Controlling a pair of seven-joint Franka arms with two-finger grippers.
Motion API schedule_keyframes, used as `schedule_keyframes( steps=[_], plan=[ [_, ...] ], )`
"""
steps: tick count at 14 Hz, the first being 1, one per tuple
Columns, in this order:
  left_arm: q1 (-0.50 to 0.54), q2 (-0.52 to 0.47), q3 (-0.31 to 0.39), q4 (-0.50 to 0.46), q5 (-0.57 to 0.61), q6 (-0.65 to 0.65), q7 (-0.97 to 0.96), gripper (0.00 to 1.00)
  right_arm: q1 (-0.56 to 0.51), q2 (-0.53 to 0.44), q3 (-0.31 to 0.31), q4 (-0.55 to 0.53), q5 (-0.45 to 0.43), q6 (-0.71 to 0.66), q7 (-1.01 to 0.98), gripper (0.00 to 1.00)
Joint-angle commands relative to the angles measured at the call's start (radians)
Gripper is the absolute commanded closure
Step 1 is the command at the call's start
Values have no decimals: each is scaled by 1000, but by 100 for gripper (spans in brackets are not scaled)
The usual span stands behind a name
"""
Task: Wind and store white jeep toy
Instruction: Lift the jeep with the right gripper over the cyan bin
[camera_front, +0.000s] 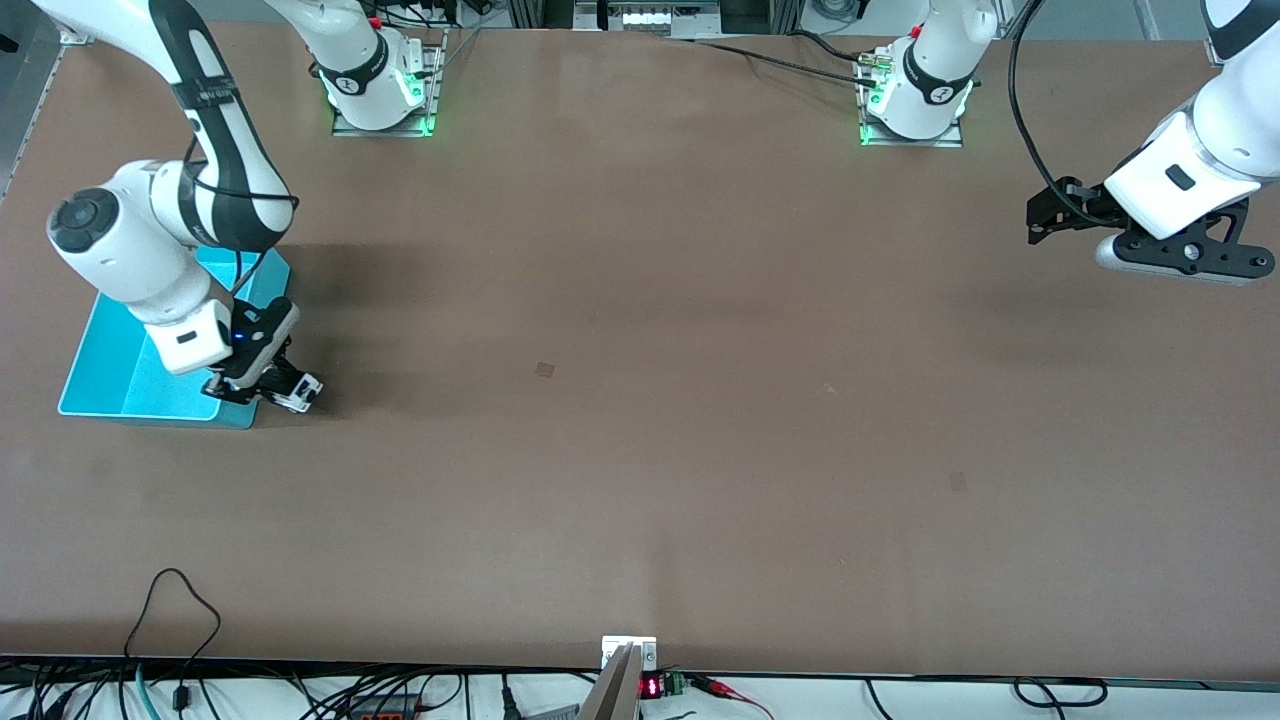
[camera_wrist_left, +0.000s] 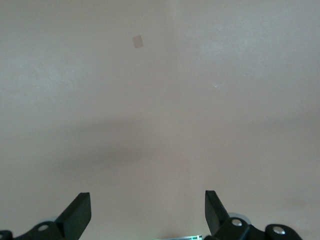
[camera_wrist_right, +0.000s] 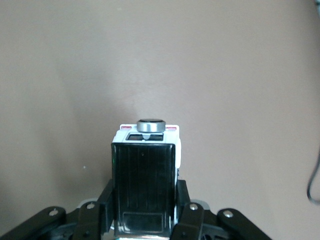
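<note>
The white jeep toy is a tiny white car with a black roof panel. My right gripper is shut on it, well up over the table just beside the corner of the turquoise bin nearest the front camera. In the right wrist view the jeep sits between the black fingers with its black roof up and a spare wheel at its end. My left gripper is open and empty, up in the air over the left arm's end of the table; its fingertips show wide apart.
The turquoise bin lies at the right arm's end of the table, partly under the right arm. A small square mark is on the brown table near its middle. Cables hang along the table's front edge.
</note>
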Motion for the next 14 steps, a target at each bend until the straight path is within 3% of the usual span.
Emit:
schedule_keyframes(
  steps=[1,6,11,14],
  plan=[
    [5,5,-3,19,18,-5,1,0,-30,-58,-10,-4,11,-85,120,100],
    [5,4,-4,19,17,-9,-4,0,-50,-78,-113,7,-2,-177,416,100],
    [5,2,-9,19,18,-9,-10,0,-53,-79,-140,9,-96,-301,832,100],
    [5,4,-7,19,18,-8,-10,0,-84,-73,-154,7,-107,-312,946,100]
  ],
)
